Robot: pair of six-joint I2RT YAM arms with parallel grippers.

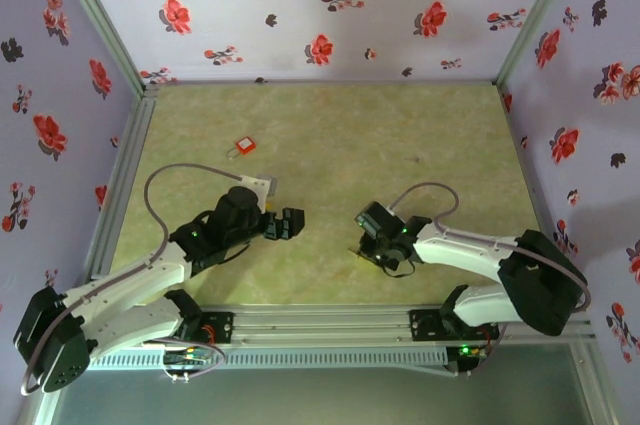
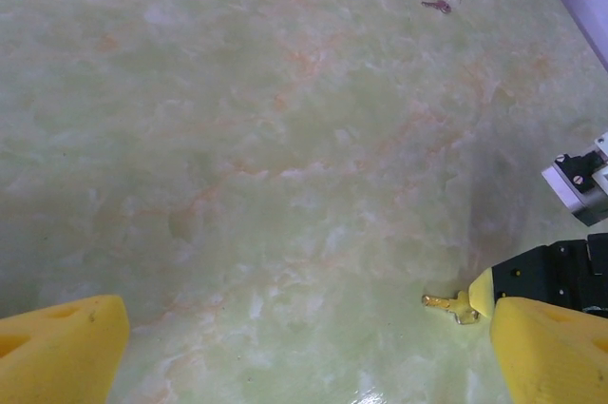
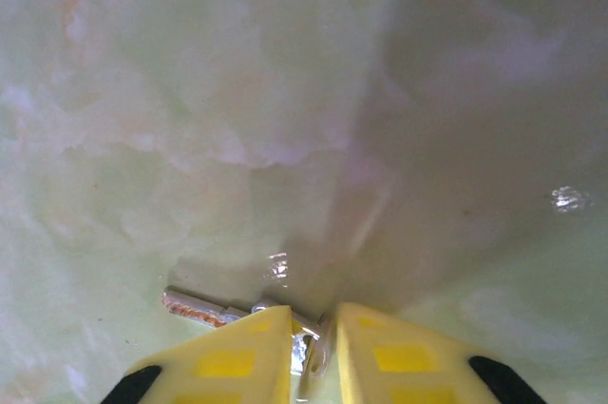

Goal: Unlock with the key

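Key (image 3: 204, 308) sits near the table's front edge, a bit right of ctr, and looks to lie flat on the surface. Its head is btwn the yellow fingertips of the right gripper (image 3: 316, 323), and its thin blade pokes out to the left in the right wrist view. Jaws are drawn nearly together, w/ only a narrow slot left, and the key's head fills that slot, so it's pinched. Left wrist view shows the same key (image 2: 445, 302), here yellowish, sticking out from the tip of the right gripper (image 2: 480, 298) low on the table. From above, the key (image 1: 356, 253) is a tiny speck just under the right gripper (image 1: 366, 248).

Left gripper (image 2: 304, 328) has its jaws spread wide, one yellow finger at each bottom corner of its own view. Nothing is btwn them but bare table, and they touch nothing. From above, the left gripper (image 1: 288, 223) faces the right one across a short gap, the two near each other but apart.

Red padlock (image 1: 244, 148) lies farther back on the left, well apart from both grippers and from the key. Small dark speck (image 2: 437, 7) lies far out on the table; can't tell what it is.

Table (image 1: 330, 125) is pale green marble-look, w/ lots of open room behind and btwn the arms. Metal rail (image 1: 122, 180) runs along the left edge. Flowered walls (image 1: 300, 5) close off the back and both sides. Key is close to the near edge, where the arm bases are bolted.
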